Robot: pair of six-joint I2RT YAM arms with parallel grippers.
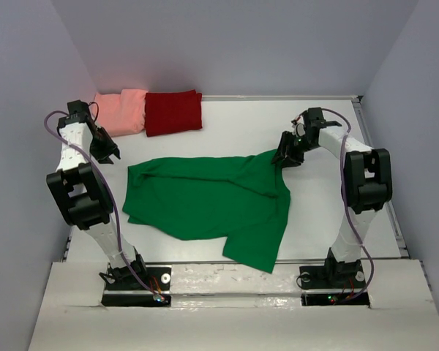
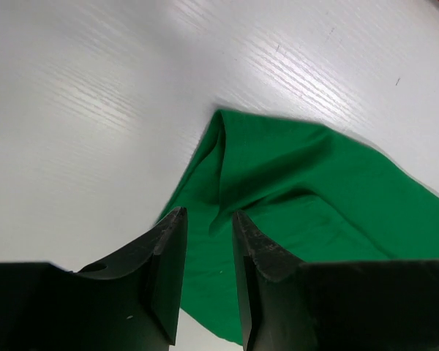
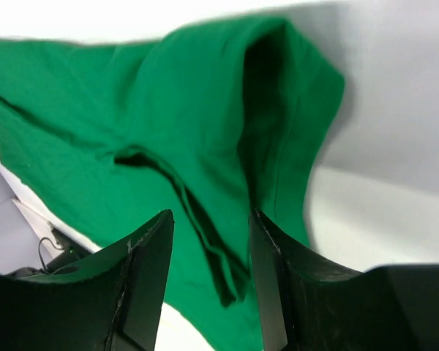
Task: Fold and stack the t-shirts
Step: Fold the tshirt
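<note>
The bright green t-shirt (image 1: 205,197) lies spread and rumpled across the middle of the table. The salmon-pink shirt (image 1: 124,110) and the dark red shirt (image 1: 173,112) lie folded side by side at the back left. My left gripper (image 1: 111,153) is open just off the green shirt's left corner; in the left wrist view the gripper (image 2: 208,219) frames that corner of the green shirt (image 2: 293,190). My right gripper (image 1: 285,157) is open at the shirt's back right corner. In the right wrist view the gripper (image 3: 211,219) has its jaws on either side of a fold of the green fabric (image 3: 168,124).
The white table (image 1: 329,124) is boxed in by grey walls at the back and both sides. The green shirt's lower right part reaches the table's near edge (image 1: 278,262). The arm bases stand at the near edge.
</note>
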